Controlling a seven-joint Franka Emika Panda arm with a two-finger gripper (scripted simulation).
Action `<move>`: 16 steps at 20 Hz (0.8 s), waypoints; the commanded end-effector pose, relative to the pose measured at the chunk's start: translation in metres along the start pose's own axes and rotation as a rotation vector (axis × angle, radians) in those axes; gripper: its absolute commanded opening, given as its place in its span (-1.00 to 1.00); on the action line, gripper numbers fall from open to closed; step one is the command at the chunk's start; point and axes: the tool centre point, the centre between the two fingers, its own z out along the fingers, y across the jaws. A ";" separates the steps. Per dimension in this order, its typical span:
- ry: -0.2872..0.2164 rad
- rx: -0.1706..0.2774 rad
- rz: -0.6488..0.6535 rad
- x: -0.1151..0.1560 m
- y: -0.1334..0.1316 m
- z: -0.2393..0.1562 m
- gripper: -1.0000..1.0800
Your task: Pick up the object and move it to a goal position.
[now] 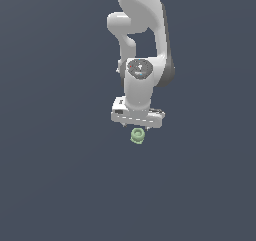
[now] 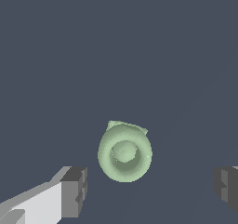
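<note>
We are hanging our hand point(image 1: 137, 126) straight above the object point(image 1: 137, 135), a small pale green stubby cylinder that is resting on the plain dark desk point(image 1: 55, 185); in the exterior view it is showing just below the white body of the hand. In the wrist view the object point(image 2: 124, 154) is sitting with its ring-like flange and hollow centre facing up toward the camera, and the two dark finger pads point(image 2: 74, 190) are standing wide apart, one on each side of it, touching nothing. We are keeping the fingers spread like this, we judge, because the piece is far narrower than the opening, so the hand can come down around it without knocking it. It is lying somewhat nearer one pad than the other, so a closing grip may nudge it sideways before both pads are bearing on it. We are seeing no marker for the goal position in either view, so we cannot say where the carry is to end. The lift is not yet begun.
</note>
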 end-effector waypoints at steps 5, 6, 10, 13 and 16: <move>-0.003 -0.004 0.135 -0.006 -0.008 0.022 0.92; -0.003 -0.005 0.151 -0.007 -0.009 0.024 0.92; -0.004 -0.007 0.202 -0.010 -0.011 0.033 0.92; -0.004 -0.008 0.227 -0.011 -0.013 0.036 0.92; -0.004 -0.008 0.240 -0.012 -0.013 0.039 0.92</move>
